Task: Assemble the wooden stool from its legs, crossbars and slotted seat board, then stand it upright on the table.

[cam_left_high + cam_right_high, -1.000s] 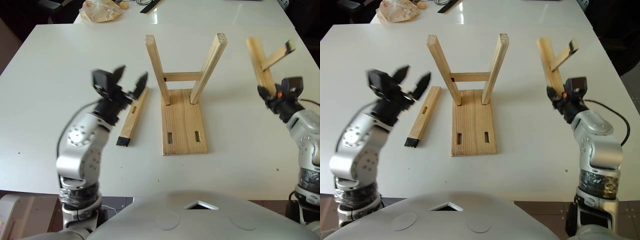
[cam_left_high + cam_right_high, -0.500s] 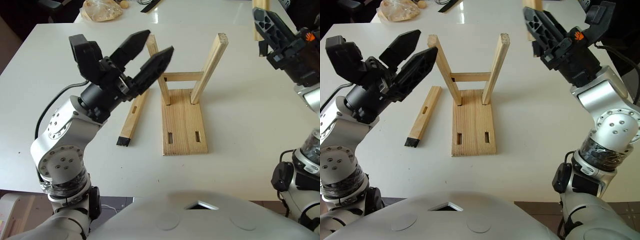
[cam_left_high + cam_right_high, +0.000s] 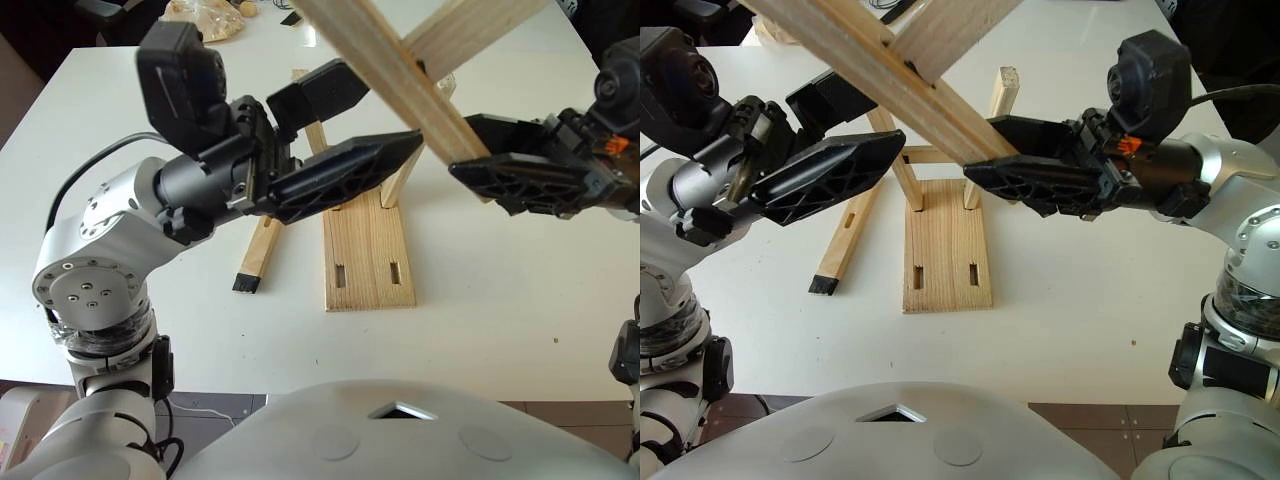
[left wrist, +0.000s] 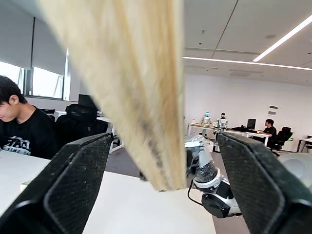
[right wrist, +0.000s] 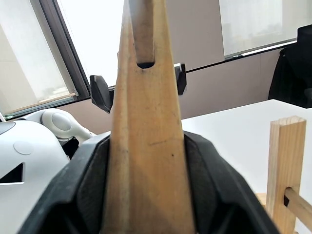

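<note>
The right gripper (image 3: 462, 145) is clamped on one leg (image 3: 345, 28), held high above the table (image 3: 500, 290). One crossbar (image 3: 470, 22) is stuck in that leg's slot. The left gripper (image 3: 394, 105) is spread wide, its fingertips just short of the leg's middle, and in the left wrist view neither touches the wood. One seat board (image 3: 365, 255) lies flat on the table. Two standing legs (image 3: 1002, 90) rise from its far end, joined by a second crossbar (image 3: 930, 155), and two slots (image 3: 340, 275) at its near end are empty. A fourth leg (image 3: 258, 250) lies just left of the board.
</note>
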Tool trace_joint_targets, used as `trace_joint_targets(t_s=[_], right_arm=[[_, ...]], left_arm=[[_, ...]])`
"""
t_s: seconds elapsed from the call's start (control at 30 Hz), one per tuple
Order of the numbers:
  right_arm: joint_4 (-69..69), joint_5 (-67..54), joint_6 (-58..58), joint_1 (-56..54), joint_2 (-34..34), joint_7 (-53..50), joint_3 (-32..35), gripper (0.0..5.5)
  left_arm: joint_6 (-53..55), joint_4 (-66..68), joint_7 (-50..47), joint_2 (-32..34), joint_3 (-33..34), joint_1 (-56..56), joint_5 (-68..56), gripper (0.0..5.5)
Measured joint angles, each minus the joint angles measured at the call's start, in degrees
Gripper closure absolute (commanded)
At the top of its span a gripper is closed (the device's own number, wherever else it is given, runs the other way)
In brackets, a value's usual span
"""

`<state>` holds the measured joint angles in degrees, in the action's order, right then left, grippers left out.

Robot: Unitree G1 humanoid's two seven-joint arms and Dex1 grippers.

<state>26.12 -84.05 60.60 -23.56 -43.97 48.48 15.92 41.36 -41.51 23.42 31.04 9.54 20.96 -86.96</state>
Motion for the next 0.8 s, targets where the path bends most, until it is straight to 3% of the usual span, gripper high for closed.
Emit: trace_joint_targets(t_s=[0.13,0.57,0.8], right_arm=[[0.39,4.97,-1.93,1.24,-1.19,5.77,-2.2,3.44],[2.36,16.2,-9.16,4.8,-1.62,14.19,-6.48,3.44],[2.76,20.22,-11.19,4.85,-1.74,15.78,-7.73,3.44]], left_arm=[[-0.09,0.3,0.33,0.73,-0.52,0.32,-1.87,1.58],[0.16,0.62,3.8,4.46,-1.9,-0.87,-0.98,3.42],[-0.97,0.65,6.61,4.76,-2.79,-2.84,2.5,3.42]])
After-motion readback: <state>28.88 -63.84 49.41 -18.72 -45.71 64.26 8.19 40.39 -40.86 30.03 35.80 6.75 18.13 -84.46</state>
